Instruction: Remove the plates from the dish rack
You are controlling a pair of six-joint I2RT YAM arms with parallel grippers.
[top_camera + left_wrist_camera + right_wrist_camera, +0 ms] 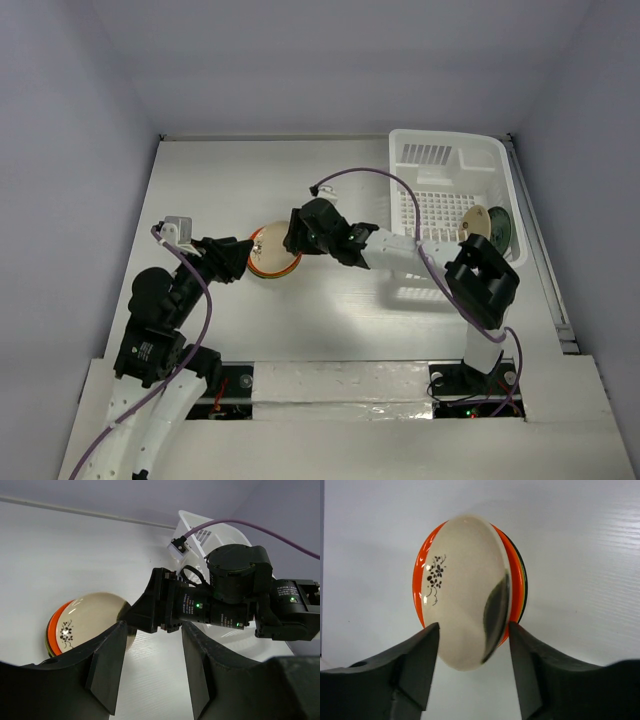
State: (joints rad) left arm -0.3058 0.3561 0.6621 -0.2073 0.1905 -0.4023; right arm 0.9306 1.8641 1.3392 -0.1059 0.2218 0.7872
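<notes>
A cream plate with a small black flower print (462, 587) lies on top of an orange-red plate (516, 580), with a dark plate edge beneath; this stack (272, 254) sits mid-table. My right gripper (474, 630) is open, its fingers either side of the cream plate's near edge; it also shows in the top view (293, 238). My left gripper (150, 675) is open and empty just left of the stack (80, 622), with bare table between its fingers. The white dish rack (450, 160) at the back right holds a cream plate (476, 222) and a green plate (501, 230) on edge.
The right arm (235, 595) reaches from the rack side across the table to the stack, close in front of my left gripper, with a purple cable (370, 178) looping above it. Grey walls close in the table on the left, back and right.
</notes>
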